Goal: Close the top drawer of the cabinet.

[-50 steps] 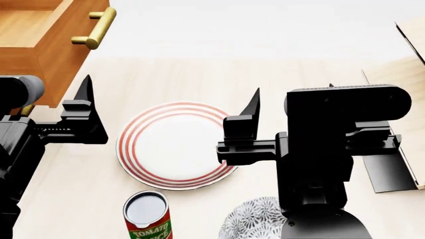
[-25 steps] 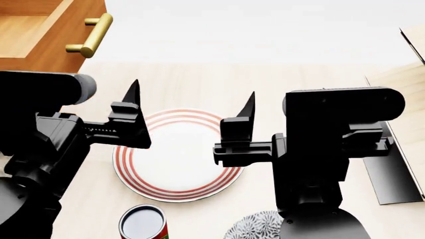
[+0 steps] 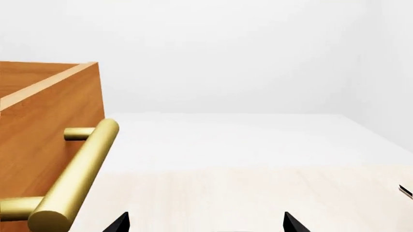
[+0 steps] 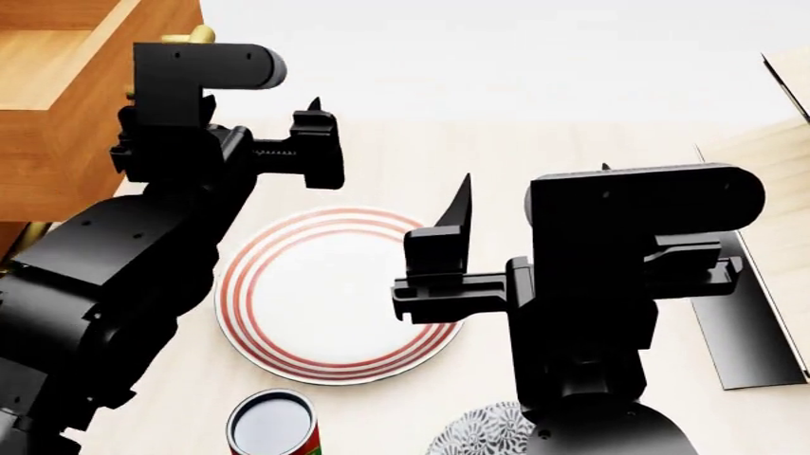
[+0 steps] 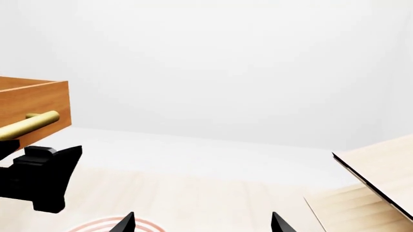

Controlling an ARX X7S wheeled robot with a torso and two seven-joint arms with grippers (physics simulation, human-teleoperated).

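The top drawer (image 4: pixel 70 85) is pulled out at the far left, an open orange-brown box. Most of its brass handle (image 4: pixel 193 36) is hidden behind my left arm. In the left wrist view the drawer front (image 3: pixel 45 125) and handle (image 3: pixel 81 176) are close on one side. My left gripper (image 3: pixel 205 224) is open and empty, beside the handle and not touching it. In the head view it (image 4: pixel 257 104) sits just right of the drawer front. My right gripper (image 4: pixel 532 180) is open and empty over the table; its wrist view (image 5: pixel 201 223) shows the drawer (image 5: pixel 32 104) far off. The rest of the cabinet is out of view.
A red-ringed white plate (image 4: pixel 329 294) lies between the arms. A tomato can (image 4: pixel 272 422) and a patterned round thing (image 4: pixel 475 431) stand near the front edge. Pale boards (image 4: pixel 760 171) with a black base (image 4: pixel 746 341) are at the right.
My left arm has risen and swung forward from the lower left to beside the drawer handle, now covering most of it. My right gripper has barely moved.
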